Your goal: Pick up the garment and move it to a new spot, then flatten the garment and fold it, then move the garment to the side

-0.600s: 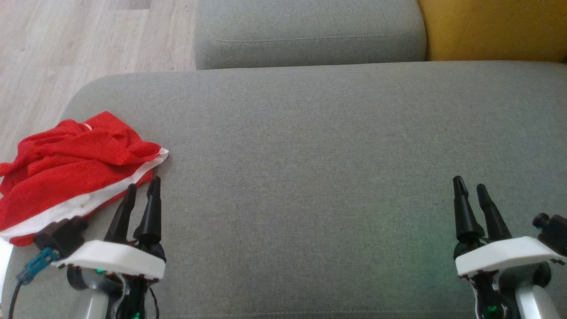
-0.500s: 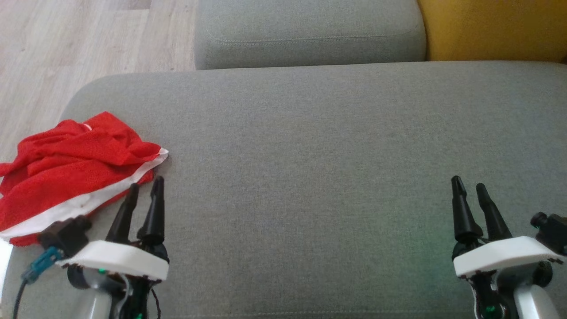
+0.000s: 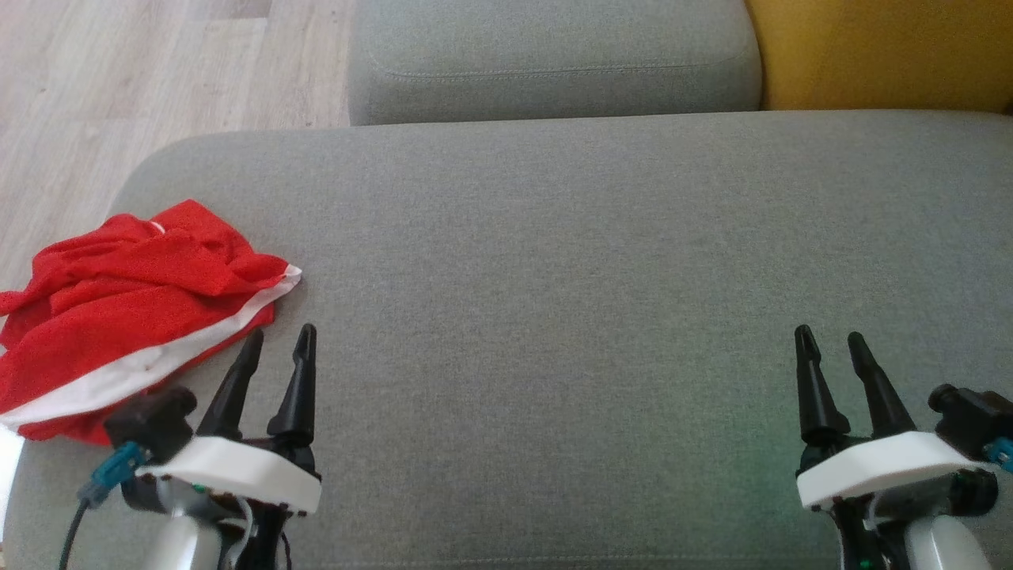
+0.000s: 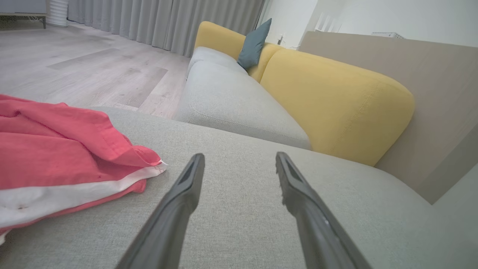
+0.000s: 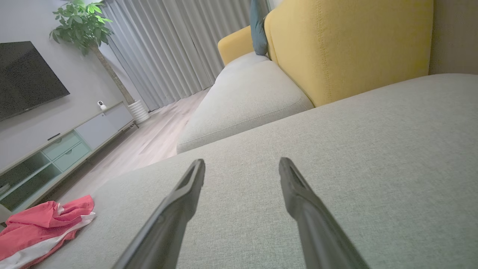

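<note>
My left claw [image 3: 281,332] is released at the lower left of the head view. Its two long dark fingers are spread with nothing between them and point out over the wide grey woven seat cushion [image 3: 554,277]. I cannot tell whether the tips touch the fabric. My right claw [image 3: 829,332] mirrors it at the lower right, also spread wide and empty, over bare cushion.

The crumpled red garment with a white band [image 3: 134,301] lies bunched at the cushion's left end, near the rounded corner. It is just beside my left claw, on that claw's outer side. From the left wrist camera, the white-edged corner of the cloth ends a little short of the nearer finger, so they are apart. The right claw is well away from it, across the width of the cushion.

Beyond the far edge sits a second grey cushion [image 3: 554,55]. A mustard-yellow backrest [image 3: 878,55] is to its right and pale wood-plank floor [image 3: 158,71] to its left.
</note>
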Available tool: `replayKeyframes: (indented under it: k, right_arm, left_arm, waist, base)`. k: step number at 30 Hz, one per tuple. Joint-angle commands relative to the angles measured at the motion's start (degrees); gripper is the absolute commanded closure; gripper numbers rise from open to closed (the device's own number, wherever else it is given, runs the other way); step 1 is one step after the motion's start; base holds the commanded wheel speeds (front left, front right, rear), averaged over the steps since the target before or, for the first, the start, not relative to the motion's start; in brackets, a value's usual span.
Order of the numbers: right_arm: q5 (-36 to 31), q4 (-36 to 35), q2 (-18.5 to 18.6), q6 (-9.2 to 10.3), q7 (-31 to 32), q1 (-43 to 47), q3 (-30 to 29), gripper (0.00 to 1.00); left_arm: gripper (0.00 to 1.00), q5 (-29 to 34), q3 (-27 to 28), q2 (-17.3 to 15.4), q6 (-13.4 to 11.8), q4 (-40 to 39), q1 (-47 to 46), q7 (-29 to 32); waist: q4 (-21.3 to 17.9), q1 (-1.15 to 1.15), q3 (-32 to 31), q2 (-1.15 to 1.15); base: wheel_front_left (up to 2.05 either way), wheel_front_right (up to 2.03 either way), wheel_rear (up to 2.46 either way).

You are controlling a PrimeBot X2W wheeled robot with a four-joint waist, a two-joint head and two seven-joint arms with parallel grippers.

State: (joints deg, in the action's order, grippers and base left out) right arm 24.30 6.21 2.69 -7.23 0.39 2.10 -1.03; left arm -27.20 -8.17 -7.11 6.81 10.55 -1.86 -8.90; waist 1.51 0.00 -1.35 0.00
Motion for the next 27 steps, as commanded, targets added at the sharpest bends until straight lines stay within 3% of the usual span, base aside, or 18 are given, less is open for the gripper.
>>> replayKeyframes:
  k: [1, 27]
  right_arm:
    - [-2.13, -2.55, 0.38, -0.20, -0.76, -0.71, 0.71, 0.00]
    - [-15.83, -3.41, 0.18, -0.24, -4.17, 0.35, 1.78, 0.00]
  left_arm:
    - [0.00, 2.06, 1.34, -1.28, -0.19, -1.70, -3.23, -1.00]
    - [0.00, 15.70, 1.70, -1.58, -0.77, 2.02, -3.37, -5.19]
  waist:
    - [-0.02, 0.00, -0.03, 0.00]
    - [0.06, 0.00, -0.03, 0.00]
  base:
    - [0.00, 0.00, 0.00]
    - [0.00, 0.00, 0.00]
